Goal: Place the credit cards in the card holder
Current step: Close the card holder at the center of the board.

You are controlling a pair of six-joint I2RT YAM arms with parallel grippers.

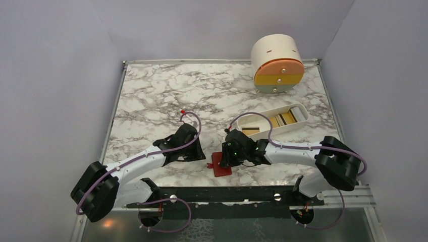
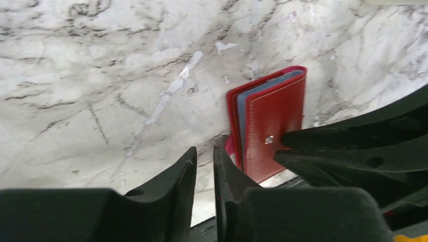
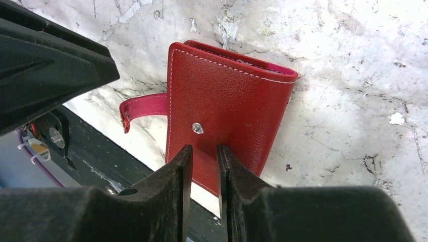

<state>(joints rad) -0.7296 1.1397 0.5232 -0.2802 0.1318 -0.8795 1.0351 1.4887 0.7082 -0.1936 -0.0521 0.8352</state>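
- The right gripper (image 3: 204,151), at the bottom centre of the right wrist view, had its jaws parted only by a narrow slit, with nothing visible between them
- Its tips hung right at the cover of the card holder (image 3: 227,106), just below the snap stud (image 3: 197,128); whether they pressed on the cover could not be told
- The left gripper (image 2: 204,154), low in the left wrist view, was likewise barely parted and grasped nothing, with bare marble table (image 2: 101,75) showing past its fingers and the holder just beside it to the right
- The holder lay folded at the near edge of the table, low and centre in the top view, between the two grippers
- Its strap (image 3: 144,107) stuck out loose at the left, so it looked unsnapped, and the cover stood slightly ajar over grey-blue inner leaves; whether any of those was a card could not be told
- The credit cards (image 1: 282,119) sat in the white tray (image 1: 303,112), right of centre in the top view and well apart from the holder
- Judged from this, the task was near its start: no card was in hand, and the holder had yet to be opened and each card fetched and slid in
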